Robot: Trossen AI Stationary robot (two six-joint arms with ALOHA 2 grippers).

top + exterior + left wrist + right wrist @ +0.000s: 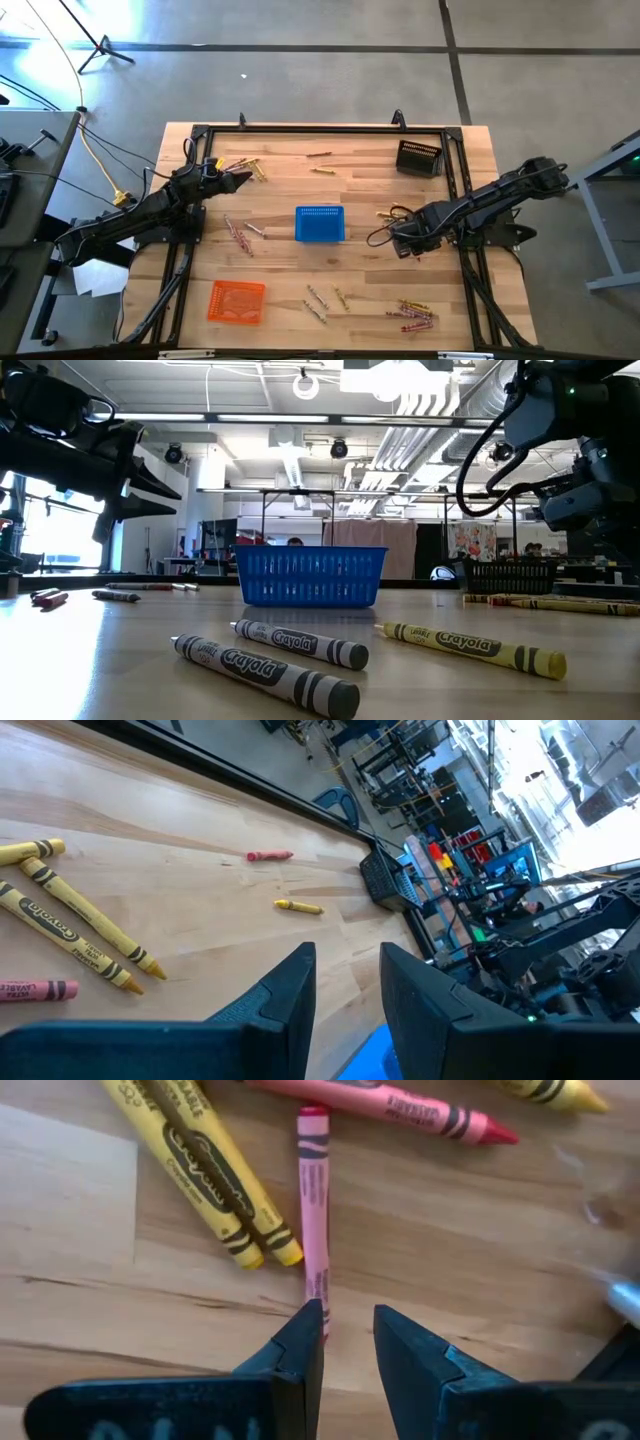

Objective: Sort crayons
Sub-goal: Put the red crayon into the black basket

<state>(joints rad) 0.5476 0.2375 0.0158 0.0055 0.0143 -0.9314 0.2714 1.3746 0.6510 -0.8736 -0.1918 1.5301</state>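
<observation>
Crayons lie flat in loose groups on the wooden table: yellow and pink ones at the far left (245, 168), pink ones (238, 235) left of the blue basket (320, 224), some near the front (325, 300) and front right (412, 314). My right gripper (348, 1330) points down, open, over a group right of the blue basket. A pink crayon (314, 1210) ends just beside one fingertip, next to two yellow crayons (200, 1170). My left gripper (348, 975) hangs open and empty above the table by the far-left group.
An orange basket (237, 300) sits at the front left and a dark basket (418, 158) at the far right. A black frame (320, 128) runs along the table's far edge and sides. Bare wood lies between the blue basket and the front crayons.
</observation>
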